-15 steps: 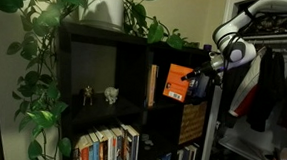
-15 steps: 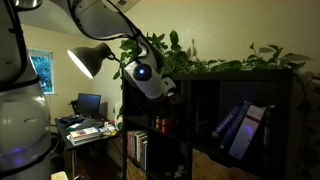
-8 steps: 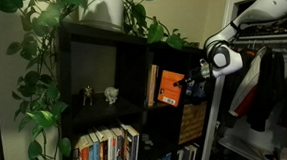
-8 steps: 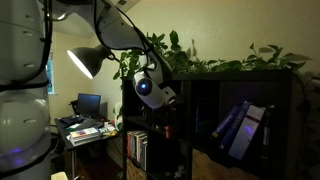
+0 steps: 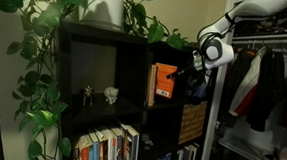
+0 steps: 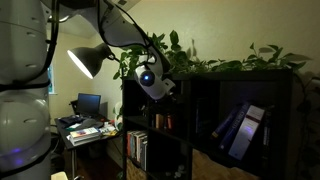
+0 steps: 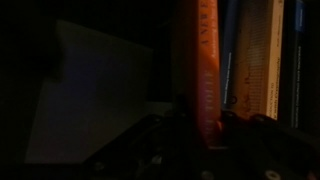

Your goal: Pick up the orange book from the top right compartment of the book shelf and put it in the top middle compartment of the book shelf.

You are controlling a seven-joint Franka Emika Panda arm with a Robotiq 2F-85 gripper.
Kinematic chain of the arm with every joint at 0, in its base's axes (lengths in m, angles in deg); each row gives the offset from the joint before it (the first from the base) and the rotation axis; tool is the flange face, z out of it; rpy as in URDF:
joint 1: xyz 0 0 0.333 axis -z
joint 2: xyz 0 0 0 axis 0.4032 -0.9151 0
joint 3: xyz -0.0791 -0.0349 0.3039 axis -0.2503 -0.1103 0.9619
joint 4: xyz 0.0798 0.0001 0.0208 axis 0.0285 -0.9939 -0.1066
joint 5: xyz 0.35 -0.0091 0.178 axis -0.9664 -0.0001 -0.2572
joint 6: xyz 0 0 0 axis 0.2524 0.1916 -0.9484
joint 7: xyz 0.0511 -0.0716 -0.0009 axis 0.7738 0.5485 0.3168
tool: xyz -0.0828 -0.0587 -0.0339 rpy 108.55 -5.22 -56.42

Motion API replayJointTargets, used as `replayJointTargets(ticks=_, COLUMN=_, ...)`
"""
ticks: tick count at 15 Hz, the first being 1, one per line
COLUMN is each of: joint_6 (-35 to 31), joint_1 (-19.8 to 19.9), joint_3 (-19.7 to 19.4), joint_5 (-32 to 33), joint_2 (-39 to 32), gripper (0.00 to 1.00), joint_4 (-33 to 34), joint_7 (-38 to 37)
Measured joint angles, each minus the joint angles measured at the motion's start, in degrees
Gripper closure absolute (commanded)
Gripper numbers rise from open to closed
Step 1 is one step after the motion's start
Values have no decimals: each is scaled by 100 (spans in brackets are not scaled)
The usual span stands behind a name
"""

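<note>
Pinching the orange book (image 5: 163,81), jaws hold it upright inside the top middle compartment (image 5: 171,54) of the shelf (image 5: 143,102). Its one face sits just beside the tan book (image 5: 151,84). Open room on the other side, up to the compartment wall. Arm (image 5: 217,49) sits at the front edge.

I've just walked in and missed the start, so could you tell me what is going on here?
The robot's gripper is shut on the orange book and holds it upright inside the top middle compartment of the book shelf, beside a thin tan book. It has not let go yet.
</note>
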Motion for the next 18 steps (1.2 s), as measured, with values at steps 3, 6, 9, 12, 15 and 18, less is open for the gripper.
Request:
replayJointTargets(ticks=3, joint_6=-130, joint_1=-2, joint_3=108, joint_5=101, joint_2=-79, gripper=94, joint_4=162, joint_7=-2)
replayJointTargets(ticks=6, joint_6=-196, joint_1=-10, joint_3=131, joint_5=142, joint_2=-266, gripper=94, joint_4=286, joint_7=-3)
replayJointTargets(ticks=9, joint_6=-223, joint_1=-79, joint_3=49, joint_5=166, joint_2=-521, gripper=94, joint_4=432, joint_7=-3)
replayJointTargets(ticks=12, joint_6=-230, joint_1=-322, joint_3=-216, joint_5=197, joint_2=-801, gripper=54, joint_4=655, joint_7=-2)
replayJointTargets(ticks=15, joint_6=-230, joint_1=-745, joint_3=-630, joint_5=199, joint_2=-1039, gripper=42, joint_4=889, joint_7=-3)
replayJointTargets(ticks=18, joint_6=-231, joint_1=-1228, joint_3=-1071, joint_5=190, joint_2=-1120, gripper=23, joint_4=1047, joint_7=-8)
